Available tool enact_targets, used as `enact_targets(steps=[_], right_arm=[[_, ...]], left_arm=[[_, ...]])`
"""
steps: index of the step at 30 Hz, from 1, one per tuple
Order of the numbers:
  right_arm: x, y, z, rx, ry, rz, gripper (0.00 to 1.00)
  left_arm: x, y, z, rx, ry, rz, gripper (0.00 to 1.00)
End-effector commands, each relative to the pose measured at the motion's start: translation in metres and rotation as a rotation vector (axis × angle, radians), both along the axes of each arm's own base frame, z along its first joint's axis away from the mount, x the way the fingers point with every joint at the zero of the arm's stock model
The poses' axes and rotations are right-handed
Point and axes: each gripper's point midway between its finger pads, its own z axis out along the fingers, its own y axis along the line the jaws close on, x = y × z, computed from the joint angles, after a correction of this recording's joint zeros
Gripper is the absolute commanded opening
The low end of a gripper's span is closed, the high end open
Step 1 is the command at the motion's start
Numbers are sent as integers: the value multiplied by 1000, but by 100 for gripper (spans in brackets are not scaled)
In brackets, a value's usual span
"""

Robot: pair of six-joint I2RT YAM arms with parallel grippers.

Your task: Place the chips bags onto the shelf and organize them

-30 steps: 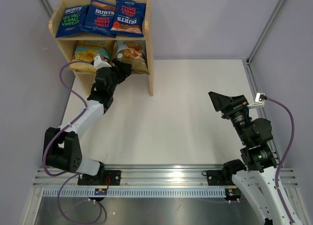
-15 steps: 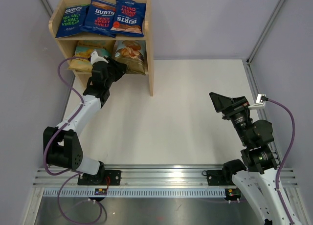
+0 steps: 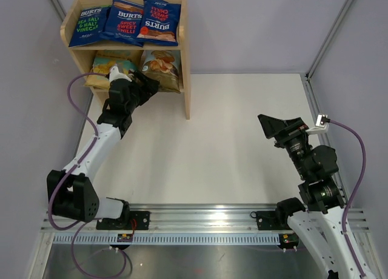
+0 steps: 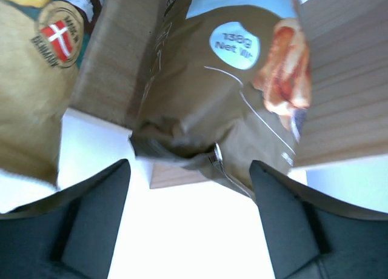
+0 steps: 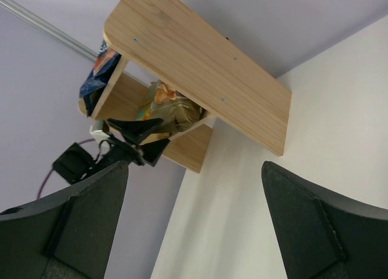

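The white, matte table (image 3: 242,145) takes up most of the floor of the cell, with a ribbed aluminium rail (image 3: 206,215) along its near edge where both arms are bolted. In the far left corner stands the shelf (image 3: 185,79), pale natural wood with flat solid side panels and two tiers.

The left arm (image 3: 100,142), white links and black joints with a purple cable (image 3: 77,94) looping off it, stretches from the rail up to the front of the lower tier. It is the only thing standing in front of the shelf.

The lower tier holds the two larger bags side by side, bare wood showing between them. The yellow bag (image 3: 106,65) is on the left. The brown and light-blue bag (image 3: 165,63) is on the right, crinkled and glossy, its crumpled bottom seam reaching the tier's front edge. The upper tier carries the three dark-blue BURTS bags (image 3: 125,21), smaller, leaning back in a row and slightly overlapping.

The left gripper (image 4: 189,167) sits just before the brown bag, its dark fingers spread wide to either side of the bottom seam and pinching nothing. The right gripper (image 5: 194,165) hangs well apart over the right side of the table, spread wide too and carrying nothing.
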Motion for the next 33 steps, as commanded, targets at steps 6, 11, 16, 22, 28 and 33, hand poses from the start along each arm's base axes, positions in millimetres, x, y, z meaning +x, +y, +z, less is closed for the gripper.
enact_targets(steps=[6,11,16,22,28,33], right_arm=[[26,9,-11,-332,88,35,100],[30,12,-31,-513,116,93,99],[28,3,-42,-615,186,91,99],[16,-15,-41,-659,224,29,99],[-3,-43,-43,-738,305,-56,99],[-20,-56,-42,-775,318,-86,99]], left_arm=[[-45,16,37,53,-49,3,99],[-93,33,43,127,-13,15,99],[-138,55,31,283,106,18,99],[-181,46,27,367,103,-155,99],[-215,64,15,554,81,-203,99],[-216,65,-2,568,-29,-185,99]])
